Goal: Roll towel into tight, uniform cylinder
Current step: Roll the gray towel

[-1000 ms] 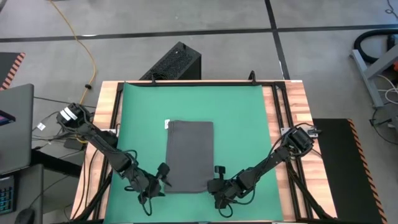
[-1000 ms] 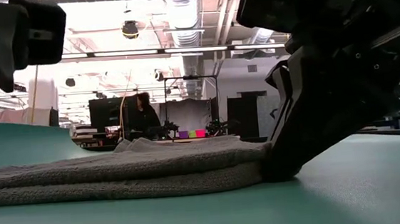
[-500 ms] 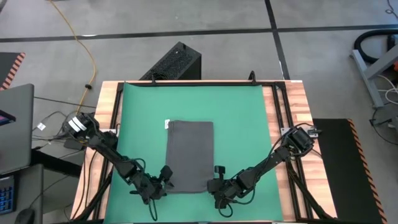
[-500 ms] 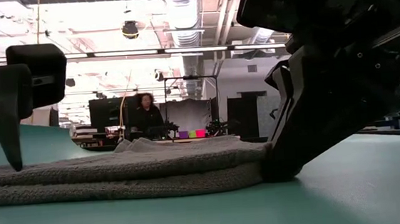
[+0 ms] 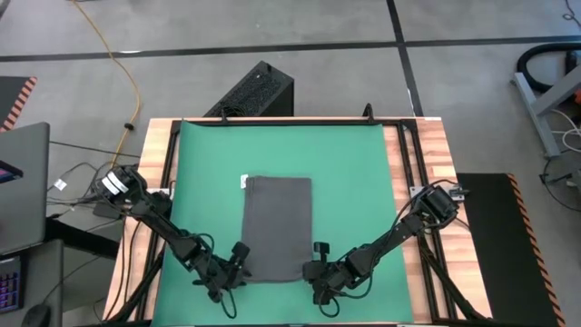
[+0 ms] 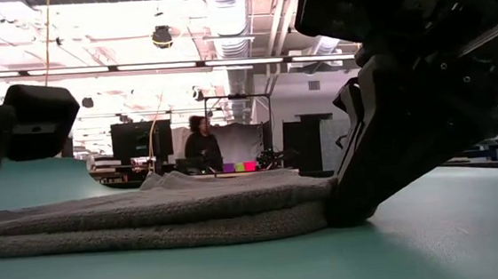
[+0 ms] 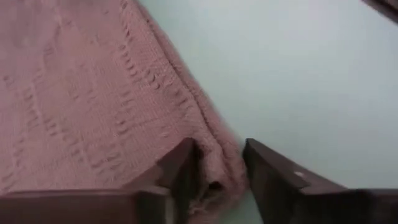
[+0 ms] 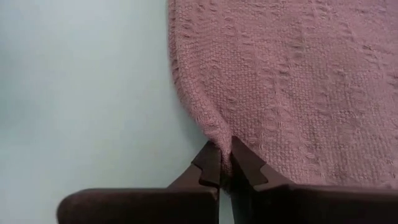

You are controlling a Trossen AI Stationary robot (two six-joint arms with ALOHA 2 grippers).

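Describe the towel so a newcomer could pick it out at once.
On the wooden table lies a large green mat. The towel is the dark grey rectangle on the mat's near half, between the two grippers. A small white tag at its far left corner marks it.

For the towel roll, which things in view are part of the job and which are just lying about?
Part of the job:
- towel, flat and unrolled on the green mat
- left gripper, fingers astride one near corner
- right gripper, pinching the other near corner

Just lying about:
- black box on the floor beyond the table
- yellow cable
- laptop
- person in the room behind
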